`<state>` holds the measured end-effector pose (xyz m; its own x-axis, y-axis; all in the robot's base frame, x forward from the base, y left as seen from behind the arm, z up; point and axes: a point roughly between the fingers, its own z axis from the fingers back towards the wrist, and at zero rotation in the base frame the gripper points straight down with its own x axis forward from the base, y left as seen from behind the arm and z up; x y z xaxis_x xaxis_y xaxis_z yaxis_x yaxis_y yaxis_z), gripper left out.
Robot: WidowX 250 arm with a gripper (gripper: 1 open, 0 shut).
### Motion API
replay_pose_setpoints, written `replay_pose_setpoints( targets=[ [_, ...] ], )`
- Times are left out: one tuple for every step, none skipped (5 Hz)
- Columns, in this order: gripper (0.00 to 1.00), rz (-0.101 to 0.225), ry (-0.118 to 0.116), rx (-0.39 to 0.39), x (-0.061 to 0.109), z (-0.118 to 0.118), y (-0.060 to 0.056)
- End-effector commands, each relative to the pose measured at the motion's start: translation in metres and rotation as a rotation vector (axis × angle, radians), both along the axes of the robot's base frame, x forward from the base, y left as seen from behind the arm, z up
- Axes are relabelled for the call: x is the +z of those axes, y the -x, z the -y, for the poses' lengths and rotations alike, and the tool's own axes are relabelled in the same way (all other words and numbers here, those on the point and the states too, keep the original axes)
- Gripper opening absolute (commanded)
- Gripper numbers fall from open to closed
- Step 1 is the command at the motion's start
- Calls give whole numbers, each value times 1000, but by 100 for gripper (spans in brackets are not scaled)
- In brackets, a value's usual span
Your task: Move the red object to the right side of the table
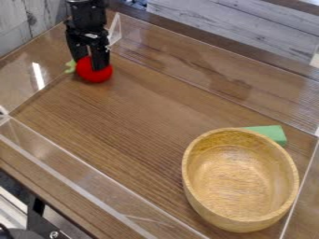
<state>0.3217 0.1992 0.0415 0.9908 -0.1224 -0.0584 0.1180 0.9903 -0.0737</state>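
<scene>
Gripper (90, 58) wide around red object (95, 72), upper left of frame, acrylic wall (28, 39) near, bare tabletop (156, 107) toward frame center, green stem pointing left.

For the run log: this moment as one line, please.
gripper: open, fingers at red object | red object: far-left area of table, move to right side not done | wooden bowl: near right | green piece: behind bowl

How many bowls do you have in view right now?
1. The light wooden bowl sits in the lower right of the picture, beside the flat green piece. The arm could hide something small behind it, but no other bowl shows.
</scene>
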Motion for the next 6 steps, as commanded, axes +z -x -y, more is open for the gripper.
replay_pose_setpoints(
  targets=[
    [100,51,-23,-38,20,6,-14],
    [100,53,-19,-12,25,3,-15],
    [100,53,-10,11,28,1,-14],
    [100,51,1,-5,12,14,-13],
    [100,50,12,-20,-3,28,-11],
    [100,47,20,-39,-9,31,-10]
  ],
)
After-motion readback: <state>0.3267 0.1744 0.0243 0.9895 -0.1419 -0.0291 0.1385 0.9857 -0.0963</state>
